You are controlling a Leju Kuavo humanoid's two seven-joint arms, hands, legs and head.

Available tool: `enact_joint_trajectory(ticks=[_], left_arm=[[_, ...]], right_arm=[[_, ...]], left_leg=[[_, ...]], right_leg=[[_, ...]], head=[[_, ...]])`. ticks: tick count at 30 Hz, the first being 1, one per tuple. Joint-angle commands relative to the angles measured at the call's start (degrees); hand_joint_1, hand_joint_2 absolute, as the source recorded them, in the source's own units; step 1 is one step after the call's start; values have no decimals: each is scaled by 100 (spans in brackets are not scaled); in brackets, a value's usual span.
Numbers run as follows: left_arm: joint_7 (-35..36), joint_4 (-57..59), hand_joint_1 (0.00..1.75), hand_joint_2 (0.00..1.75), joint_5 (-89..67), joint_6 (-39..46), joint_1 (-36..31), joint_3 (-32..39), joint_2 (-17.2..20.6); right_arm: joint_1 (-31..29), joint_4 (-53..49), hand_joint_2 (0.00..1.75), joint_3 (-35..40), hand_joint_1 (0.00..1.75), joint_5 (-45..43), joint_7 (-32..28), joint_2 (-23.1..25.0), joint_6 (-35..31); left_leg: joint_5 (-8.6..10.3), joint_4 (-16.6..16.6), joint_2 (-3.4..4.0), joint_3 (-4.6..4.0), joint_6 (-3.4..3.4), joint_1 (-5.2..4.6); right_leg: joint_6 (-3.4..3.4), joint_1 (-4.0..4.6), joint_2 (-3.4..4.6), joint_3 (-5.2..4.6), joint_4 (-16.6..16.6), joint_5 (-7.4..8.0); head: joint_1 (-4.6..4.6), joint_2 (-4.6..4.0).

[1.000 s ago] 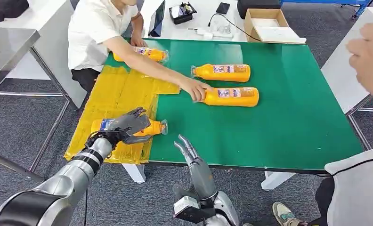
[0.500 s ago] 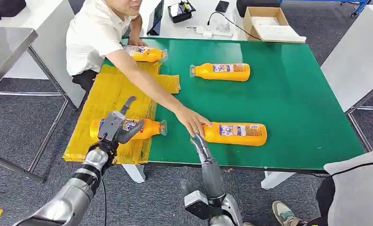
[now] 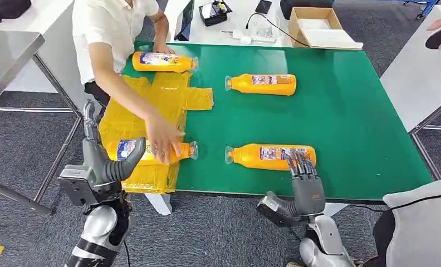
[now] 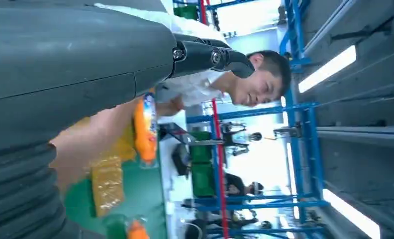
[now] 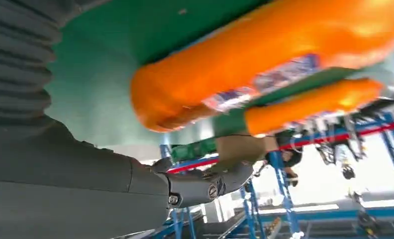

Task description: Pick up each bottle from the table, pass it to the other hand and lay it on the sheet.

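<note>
A yellow sheet (image 3: pixel 146 105) covers the left part of the green table (image 3: pixel 352 111). One orange bottle (image 3: pixel 130 151) lies on the sheet's near end, with a person's hand (image 3: pixel 163 143) on it. My left hand (image 3: pixel 104 164) stands just left of that bottle, fingers apart, holding nothing. A second bottle (image 3: pixel 271 157) lies near the table's front edge. My right hand (image 3: pixel 305 181) reaches up at its base end, fingers (image 3: pixel 299 162) spread against it, without a grip. The right wrist view has this bottle (image 5: pixel 264 64) close above the thumb (image 5: pixel 205 185).
Two more bottles lie farther back: one (image 3: pixel 162 61) by the sheet's far end, another (image 3: pixel 261 84) mid-table. The person leans in from the far left. A cardboard box (image 3: pixel 314 25) and cables sit behind the table. Another person stands at the right.
My left hand rose from over the bottle on the sheet and drew back left. The person slid a bottle to the front edge, then touched the sheet's bottle. My right hand moved right to the front bottle.
</note>
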Motion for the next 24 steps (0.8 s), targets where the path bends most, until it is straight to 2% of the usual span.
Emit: enact_joint_trajectory(ticks=[1, 2, 4, 11, 14, 15, 16, 24], left_arm=[[30, -301, 0, 175, 375, -367, 126, -412, 198], [22, -260, 0, 175, 325, -346, 113, -447, 212], [12, -102, 0, 175, 61, -163, 34, -490, 217], [61, 18, 0, 175, 89, -241, -135, -574, 195], [106, 117, 0, 175, 147, -345, -349, -723, 157], [158, 202, 0, 175, 150, -359, -435, -776, 146], [168, 222, 0, 175, 153, -361, -445, -787, 137], [203, 303, 0, 175, 151, -359, -450, -821, 156]], right_arm=[[-765, 1437, 175, -40, 0, 917, 601, -273, -201], [-906, 1653, 175, 1, 0, 1082, 696, -308, -201], [-1262, 2124, 175, -26, 0, 965, 463, -310, -104], [-1815, 2556, 175, 125, 0, 1105, 518, -216, 270], [-2183, 2869, 175, 249, 0, 1189, 538, -68, 522], [-2307, 2982, 175, 389, 0, 1361, 617, -23, 506], [-2337, 3008, 175, 389, 0, 1356, 627, 6, 571], [-2348, 3070, 175, 377, 0, 1289, 616, 94, 654]], left_leg=[[-7, -6, 6, 19, -4, 0], [-6, -4, 8, 15, -3, 1], [-18, -3, 24, 39, -6, 1], [-1, -2, 11, 6, -2, -1], [-2, -1, 16, 10, -2, -2], [-15, 1, 28, 35, -10, 0], [-2, 1, 16, 11, -3, -2], [-5, -4, 9, 24, -4, 0]], right_leg=[[-7, 0, 5, 16, -4, -6], [-5, 0, 8, 12, -2, -4], [-11, 0, 21, 31, -1, -12], [-5, -3, 8, 3, -1, 1], [-6, -3, 12, 5, 2, 1], [-17, -1, 23, 24, 7, -10], [-8, -3, 12, 6, 4, 0], [-8, 0, 5, 20, 0, -6]], head=[[2, 0], [0, 0], [-2, 0], [2, 0], [0, 0], [0, 0], [2, 0], [0, 0]])
